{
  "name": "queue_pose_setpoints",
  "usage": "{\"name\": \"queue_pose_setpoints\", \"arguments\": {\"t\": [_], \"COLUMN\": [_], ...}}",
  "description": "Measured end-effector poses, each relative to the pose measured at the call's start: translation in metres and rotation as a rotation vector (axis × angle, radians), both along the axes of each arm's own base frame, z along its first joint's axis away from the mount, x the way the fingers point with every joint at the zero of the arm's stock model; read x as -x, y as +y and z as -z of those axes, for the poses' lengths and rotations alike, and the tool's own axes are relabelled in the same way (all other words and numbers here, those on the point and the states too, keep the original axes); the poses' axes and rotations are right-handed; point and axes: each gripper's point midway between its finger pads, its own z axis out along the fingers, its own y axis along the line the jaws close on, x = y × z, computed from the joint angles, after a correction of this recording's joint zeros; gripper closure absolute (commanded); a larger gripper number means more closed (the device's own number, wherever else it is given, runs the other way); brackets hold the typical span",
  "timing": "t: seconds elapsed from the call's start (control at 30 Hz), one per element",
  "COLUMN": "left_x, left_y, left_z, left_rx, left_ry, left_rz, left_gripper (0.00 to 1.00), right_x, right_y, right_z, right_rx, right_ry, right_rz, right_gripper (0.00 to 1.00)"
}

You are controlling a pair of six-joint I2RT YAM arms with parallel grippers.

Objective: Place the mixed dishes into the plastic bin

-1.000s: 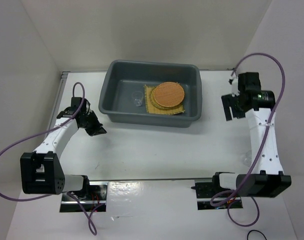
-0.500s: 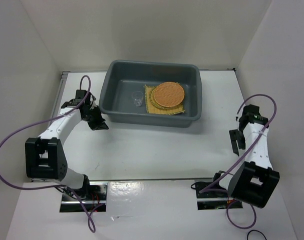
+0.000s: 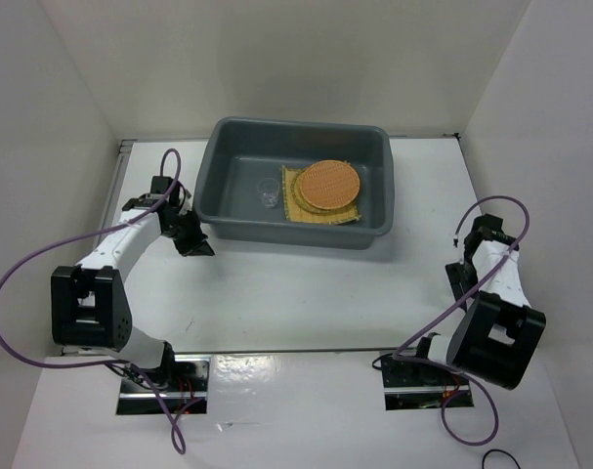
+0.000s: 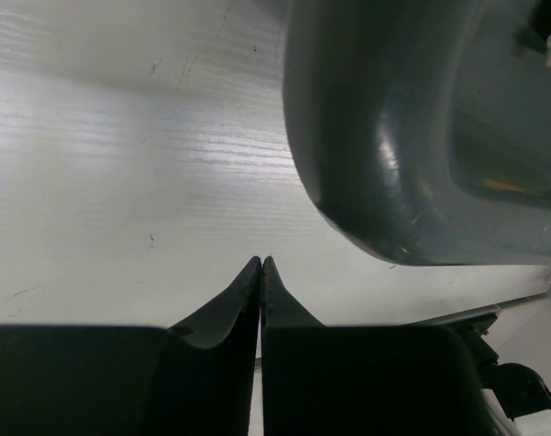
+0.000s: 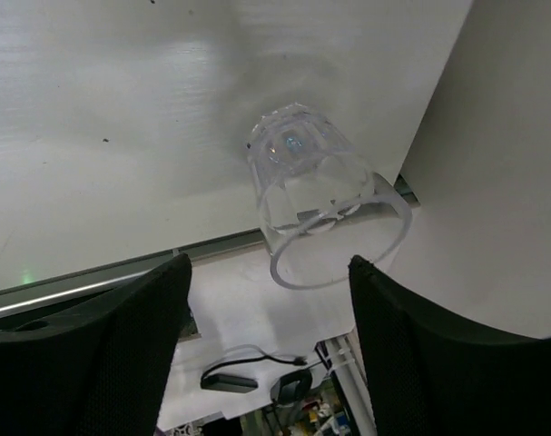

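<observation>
Ahead of the right gripper (image 5: 269, 263), whose fingers stand spread with nothing between them, a clear plastic cup (image 5: 316, 204) stands upright on the surface (image 5: 93, 136), close to the right wall (image 5: 493, 182). Its rim faces up and its base points down, so its long axis runs roughly along the approach, skewed slightly right. The left gripper (image 4: 260, 265), fingers pressed together on nothing, sits far off beside the grey plastic bin (image 3: 374, 137), which holds a yellow woven mat (image 3: 298, 203), an orange woven disc (image 3: 327, 184) and another cup (image 3: 268, 192).
</observation>
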Motion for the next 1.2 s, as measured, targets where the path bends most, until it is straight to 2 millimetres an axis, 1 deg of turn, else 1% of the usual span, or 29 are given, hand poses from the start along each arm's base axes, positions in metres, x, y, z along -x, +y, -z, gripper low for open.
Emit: {"name": "queue_pose_setpoints", "arguments": {"t": [0.07, 0.1, 0.17, 0.2, 0.23, 0.27, 0.3, 0.4, 0.47, 0.5, 0.53, 0.57, 0.63, 0.67, 0.73, 0.77, 0.83, 0.87, 0.9, 0.93, 0.97, 1.0, 1.03, 1.07, 1.13, 1.2], "left_x": [0.001, 0.002, 0.006, 0.009, 0.011, 0.014, 0.016, 0.021, 0.024, 0.025, 0.027, 0.028, 0.029, 0.029, 0.028, 0.027, 0.027, 0.026, 0.026, 0.026, 0.025, 0.025, 0.025, 0.025, 0.026, 0.027], "left_y": [0.0, 0.0, 0.0, 0.0, 0.0, 0.0, 0.0, -0.001, -0.001, -0.001, -0.001, -0.001, -0.001, -0.001, -0.002, -0.002, -0.001, -0.001, -0.001, -0.001, 0.0, 0.0, 0.0, 0.0, 0.0, 0.0], "left_z": [0.0, 0.001, 0.001, 0.002, 0.002, 0.002, 0.002, 0.002, 0.003, 0.003, 0.003, 0.003, 0.003, 0.002, 0.0, -0.001, -0.002, -0.002, -0.003, -0.005, -0.007, -0.01, -0.013, -0.016, -0.02, -0.025], "left_rx": [0.001, 0.002, 0.004, 0.004, 0.005, 0.005, 0.006, 0.008, 0.011, 0.013, 0.014, 0.015, 0.016, 0.017, 0.022, 0.023, 0.022, 0.02, 0.019, 0.018, 0.02, 0.021, 0.021, 0.022, 0.028, 0.035], "left_ry": [0.0, 0.001, 0.004, 0.006, 0.006, 0.005, 0.004, 0.002, 0.005, 0.006, 0.006, 0.007, 0.004, 0.002, -0.005, -0.008, -0.015, -0.019, -0.024, -0.029, -0.036, -0.045, -0.055, -0.067, -0.083, -0.097], "left_rz": [0.0, 0.0, -0.001, -0.002, -0.003, -0.003, -0.004, -0.007, -0.015, -0.021, -0.024, -0.026, -0.03, -0.033, -0.046, -0.048, -0.05, -0.051, -0.053, -0.056, -0.063, -0.073, -0.079, -0.085, -0.104, -0.122], "left_gripper": [0.95, 0.95, 0.95, 0.95, 0.95, 0.95, 0.95, 0.95, 0.95, 0.95, 0.95, 0.95, 0.95, 0.95, 0.95, 0.95, 0.95, 0.95, 0.95, 0.95, 0.94, 0.94, 0.94, 0.94, 0.94, 0.93], "right_x": [0.0, -0.001, -0.004, -0.004, -0.004, -0.004, -0.005, -0.009, -0.022, -0.031, -0.045, -0.065, -0.111, -0.139, -0.176, -0.191, -0.213, -0.218, -0.225, -0.231, -0.237, -0.246, -0.253, -0.257, -0.26, -0.257], "right_y": [0.001, 0.001, 0.0, 0.0, 0.0, 0.0, 0.001, 0.0, 0.001, 0.002, 0.003, 0.007, 0.022, 0.039, 0.081, 0.104, 0.153, 0.167, 0.18, 0.189, 0.199, 0.209, 0.223, 0.241, 0.288, 0.347], "right_z": [0.005, 0.006, 0.009, 0.011, 0.013, 0.015, 0.017, 0.014, 0.003, -0.006, -0.021, -0.039, -0.088, -0.119, -0.17, -0.192, -0.227, -0.234, -0.237, -0.238, -0.236, -0.229, -0.221, -0.209, -0.185, -0.159], "right_rx": [-0.013, -0.018, -0.026, -0.03, -0.034, -0.039, -0.047, -0.055, -0.056, -0.055, -0.049, -0.042, -0.021, -0.027, -0.068, -0.097, -0.17, -0.196, -0.227, -0.249, -0.267, -0.282, -0.296, -0.313, -0.354, -0.399], "right_ry": [0.013, 0.016, 0.02, 0.022, 0.03, 0.04, 0.045, 0.04, 0.003, -0.023, -0.059, -0.117, -0.27, -0.376, -0.531, -0.597, -0.687, -0.703, -0.699, -0.693, -0.68, -0.656, -0.626, -0.587, -0.505, -0.423], "right_rz": [-0.008, -0.013, -0.025, -0.028, -0.03, -0.036, -0.036, -0.03, -0.037, -0.046, -0.063, -0.091, -0.163, -0.223, -0.339, -0.402, -0.528, -0.559, -0.586, -0.603, -0.622, -0.639, -0.667, -0.703, -0.799, -0.917], "right_gripper": [0.39, 0.5, 0.6, 0.69, 0.9, 0.98, 1.0, 1.0, 1.0, 1.0, 1.0, 1.0, 1.0, 1.0, 1.0, 1.0, 1.0, 1.0, 1.0, 1.0, 1.0, 1.0, 1.0, 1.0, 1.0, 1.0]}}
